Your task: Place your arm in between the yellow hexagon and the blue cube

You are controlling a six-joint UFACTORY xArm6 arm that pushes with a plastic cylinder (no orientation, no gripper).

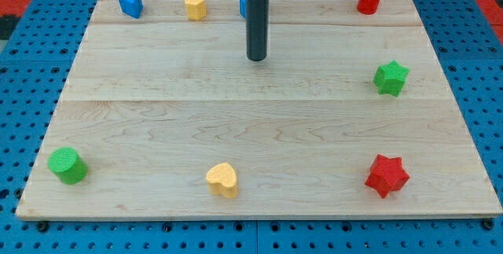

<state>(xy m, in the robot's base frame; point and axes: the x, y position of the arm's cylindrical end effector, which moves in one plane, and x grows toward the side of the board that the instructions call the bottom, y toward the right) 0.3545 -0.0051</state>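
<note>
Resting my tip [257,57] below the blue cube [244,5] (seemingly half hidden).

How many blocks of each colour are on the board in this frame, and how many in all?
Blue: 2, a wedge-like block and a block mostly hidden behind the rod
Yellow: 2, hexagon and heart
Red: 2, cylinder-like block and star
Green: 2, star and cylinder
Total: 8

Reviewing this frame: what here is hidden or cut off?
- Blue cube, camera view: mostly behind the rod; only a sliver shows.
- Rod's upper part and the arm: cut off by the view's top edge.
- My tip: visible, below the yellow hexagon and cube.
</note>
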